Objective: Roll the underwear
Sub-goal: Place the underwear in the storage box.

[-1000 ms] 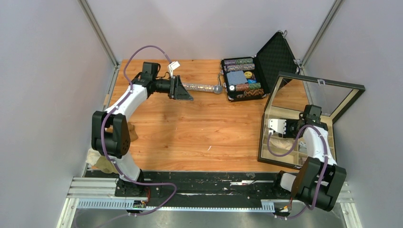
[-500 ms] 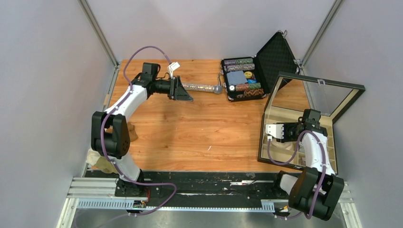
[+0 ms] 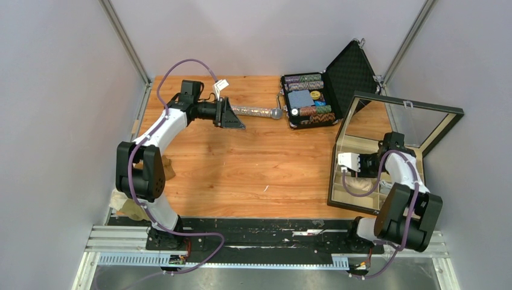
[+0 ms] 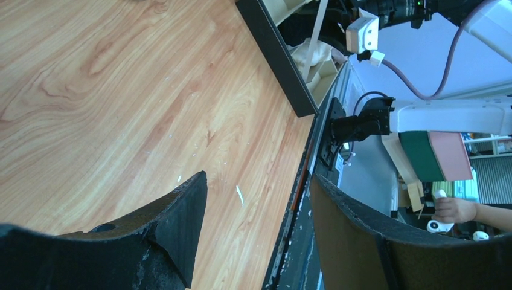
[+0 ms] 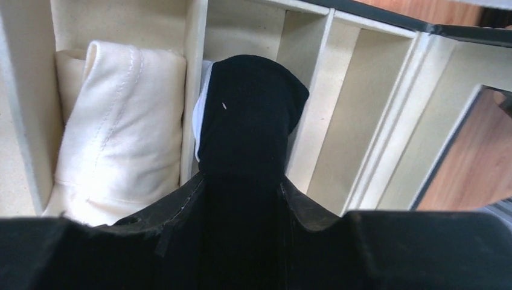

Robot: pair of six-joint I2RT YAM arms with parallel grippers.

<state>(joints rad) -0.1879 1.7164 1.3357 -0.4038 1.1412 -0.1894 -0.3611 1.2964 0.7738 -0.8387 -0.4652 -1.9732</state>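
Note:
A rolled black underwear (image 5: 250, 115) with a white edge sits between the jaws of my right gripper (image 5: 241, 181), which is shut on it over a compartment of the divided box (image 3: 336, 181). In the neighbouring compartment to the left lies a rolled cream underwear (image 5: 118, 139). Seen from above, my right gripper (image 3: 367, 164) points down into the box under its wrist camera. My left gripper (image 3: 232, 115) hangs open and empty over the table just left of the middle, its fingers (image 4: 175, 223) wide apart. More beige and brown cloth (image 3: 166, 167) lies by the left arm's base, partly hidden.
The box's glass lid (image 3: 410, 118) stands open at the right. An open black case of poker chips (image 3: 308, 99) sits at the back. A glittery silver microphone (image 3: 256, 111) lies beside my left gripper. Empty box compartments (image 5: 338, 115) show to the right of the black roll.
The right arm has shifted a little over the box, still gripping the black roll. The left arm has not moved.

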